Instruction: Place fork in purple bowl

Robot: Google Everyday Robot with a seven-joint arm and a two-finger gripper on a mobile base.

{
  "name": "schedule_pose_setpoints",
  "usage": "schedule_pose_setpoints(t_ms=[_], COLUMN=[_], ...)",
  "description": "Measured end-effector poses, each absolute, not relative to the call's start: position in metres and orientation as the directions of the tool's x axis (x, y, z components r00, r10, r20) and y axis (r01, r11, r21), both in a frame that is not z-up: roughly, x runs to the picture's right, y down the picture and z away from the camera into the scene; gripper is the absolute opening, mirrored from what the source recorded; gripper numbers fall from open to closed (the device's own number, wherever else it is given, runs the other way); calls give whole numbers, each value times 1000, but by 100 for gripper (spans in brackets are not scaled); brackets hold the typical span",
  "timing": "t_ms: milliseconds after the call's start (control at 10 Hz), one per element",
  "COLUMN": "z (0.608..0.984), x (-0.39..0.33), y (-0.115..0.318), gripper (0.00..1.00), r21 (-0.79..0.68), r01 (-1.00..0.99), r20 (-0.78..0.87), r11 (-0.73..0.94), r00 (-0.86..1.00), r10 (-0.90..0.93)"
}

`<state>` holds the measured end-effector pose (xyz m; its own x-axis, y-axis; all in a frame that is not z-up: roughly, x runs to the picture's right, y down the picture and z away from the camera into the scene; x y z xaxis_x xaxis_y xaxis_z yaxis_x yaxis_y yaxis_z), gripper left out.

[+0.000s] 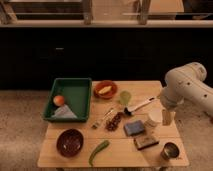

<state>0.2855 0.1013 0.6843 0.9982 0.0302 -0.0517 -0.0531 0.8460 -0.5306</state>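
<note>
The fork [102,119] is a thin pale utensil lying at a slant near the middle of the wooden table [80,160], beside a dark cluster of food [115,121]. The purple bowl [70,141] is round and dark maroon and stands at the table's front left, with nothing seen in it. My gripper [166,118] hangs down from the white arm [185,87] over the table's right side, well to the right of the fork and far from the bowl. It holds nothing that I can see.
A green tray [75,85] at the back left holds an orange fruit [59,100] and a cloth. An orange-red bowl [105,90], a white-handled tool [140,106], a white cup [154,118], a blue sponge [134,127], a brown block [146,142], a metal cup [171,150] and a green chilli [98,151] are also on the table.
</note>
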Motion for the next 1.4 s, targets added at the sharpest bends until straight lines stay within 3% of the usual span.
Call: schedule_pose_setpoints(t_ms=[1400], z=[705], x=[214], y=[105], gripper=[80], r21=[-535], r01=[197], r20=[16], r11=[821], r00=[975], r10=[-224])
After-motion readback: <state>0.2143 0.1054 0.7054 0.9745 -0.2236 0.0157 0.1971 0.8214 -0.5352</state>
